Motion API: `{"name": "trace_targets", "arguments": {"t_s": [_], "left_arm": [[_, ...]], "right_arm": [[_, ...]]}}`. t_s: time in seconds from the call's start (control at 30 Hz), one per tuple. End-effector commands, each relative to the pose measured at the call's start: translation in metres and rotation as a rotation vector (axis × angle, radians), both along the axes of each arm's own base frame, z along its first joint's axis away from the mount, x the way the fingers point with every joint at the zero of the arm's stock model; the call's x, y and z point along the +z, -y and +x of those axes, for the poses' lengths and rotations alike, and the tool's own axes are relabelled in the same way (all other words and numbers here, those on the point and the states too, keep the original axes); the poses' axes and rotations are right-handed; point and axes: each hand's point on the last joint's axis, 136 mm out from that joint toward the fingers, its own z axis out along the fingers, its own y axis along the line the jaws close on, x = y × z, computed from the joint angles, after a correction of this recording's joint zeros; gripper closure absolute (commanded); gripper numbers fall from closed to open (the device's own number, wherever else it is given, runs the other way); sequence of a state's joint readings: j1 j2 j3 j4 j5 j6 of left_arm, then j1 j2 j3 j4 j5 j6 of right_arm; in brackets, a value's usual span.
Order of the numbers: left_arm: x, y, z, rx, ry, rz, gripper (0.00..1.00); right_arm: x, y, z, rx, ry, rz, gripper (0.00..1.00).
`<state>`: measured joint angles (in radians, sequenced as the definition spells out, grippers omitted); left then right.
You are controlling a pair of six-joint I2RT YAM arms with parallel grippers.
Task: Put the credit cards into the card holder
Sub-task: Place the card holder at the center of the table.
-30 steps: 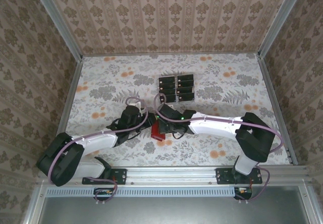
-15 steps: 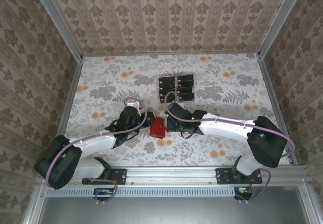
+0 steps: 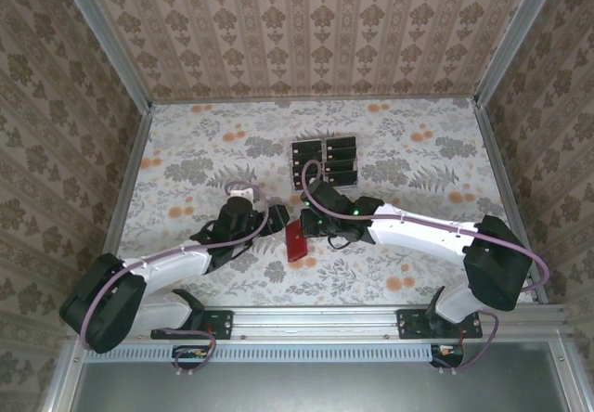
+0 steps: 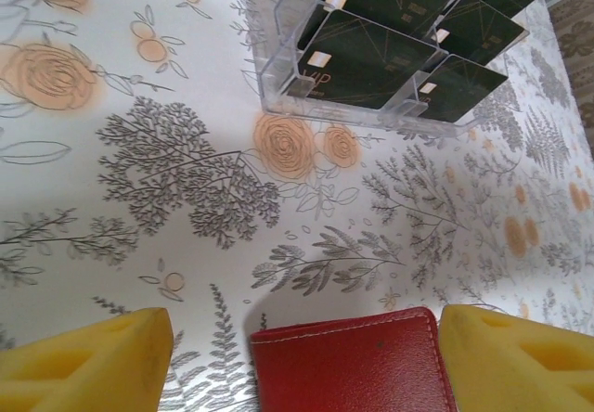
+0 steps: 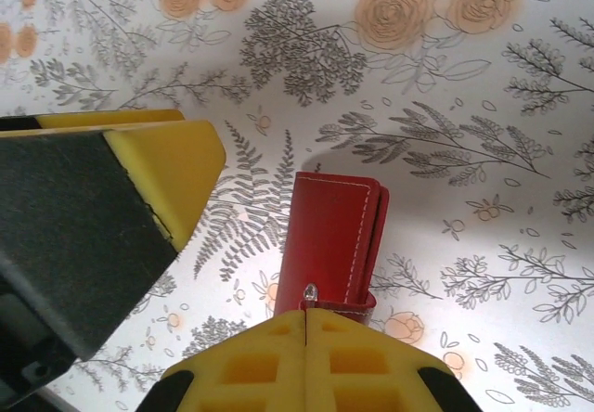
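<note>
1. I work on a white tabletop [image 3: 418, 263] printed with grey foliage and orange flowers. It is boxed in by walls [image 3: 306, 32] of brown patterned paper.
2. The card holder [image 3: 295, 242], a red stitched wallet folded shut, sits near the middle of the tabletop. In the top view it lies between my two wrists.
3. My right gripper [image 5: 304, 324] is closed, its yellow pads meeting with no gap. They sit right over the wallet's near end, by the metal snap [image 5: 309, 293] and the curled tab. Whether they pinch the tab or only cover it, I cannot tell.
4. My left gripper [image 4: 306, 321] is spread wide and holds nothing. The wallet's stitched edge lies in the gap between its yellow pads [image 4: 93, 361], apart from both. In the right wrist view one of those pads juts in just left of the wallet.
5. Farther back stands a clear plastic rack [image 4: 278, 87]. The credit cards [image 4: 367, 55], dark with thin gold lines, lean in its slots.
</note>
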<state>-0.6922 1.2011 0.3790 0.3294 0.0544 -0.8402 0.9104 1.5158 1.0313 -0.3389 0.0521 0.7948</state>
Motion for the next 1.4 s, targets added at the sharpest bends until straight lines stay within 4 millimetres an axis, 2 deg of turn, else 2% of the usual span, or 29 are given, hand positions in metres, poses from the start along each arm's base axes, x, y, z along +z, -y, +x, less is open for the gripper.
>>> {"name": "trace_targets", "arguments": {"t_s": [0.0,0.33,0.53,0.77,0.87,1.0,1.1,1.23,1.37], "left_arm": [[0.001,-0.009,0.000,-0.006,0.026,0.071,0.21],[0.003,-0.013,-0.003,-0.007,0.038,0.078,0.19],[0.010,-0.018,-0.007,-0.002,0.053,0.078,0.17],[0.023,-0.018,-0.010,-0.011,0.072,0.057,0.14],[0.019,-0.019,-0.012,-0.013,0.055,0.066,0.15],[0.002,-0.023,-0.019,-0.002,-0.001,0.101,0.16],[-0.010,-0.025,-0.023,0.001,-0.031,0.118,0.16],[-0.016,-0.026,-0.026,0.002,-0.040,0.131,0.16],[-0.018,-0.027,-0.025,0.003,-0.043,0.145,0.16]], "right_arm": [[0.029,-0.014,0.001,0.029,0.030,0.072,1.00],[0.037,-0.017,-0.001,0.025,0.033,0.103,1.00],[0.032,-0.013,-0.002,0.015,0.030,0.094,1.00],[0.039,-0.015,-0.003,0.017,0.037,0.121,1.00],[0.035,-0.012,-0.003,0.010,0.038,0.099,1.00],[0.016,0.005,0.001,-0.036,0.038,0.042,1.00],[-0.006,0.026,0.005,-0.092,0.021,-0.006,1.00],[-0.041,0.060,0.008,-0.178,-0.021,-0.062,1.00],[-0.068,0.086,0.007,-0.241,-0.062,-0.104,1.00]]}}
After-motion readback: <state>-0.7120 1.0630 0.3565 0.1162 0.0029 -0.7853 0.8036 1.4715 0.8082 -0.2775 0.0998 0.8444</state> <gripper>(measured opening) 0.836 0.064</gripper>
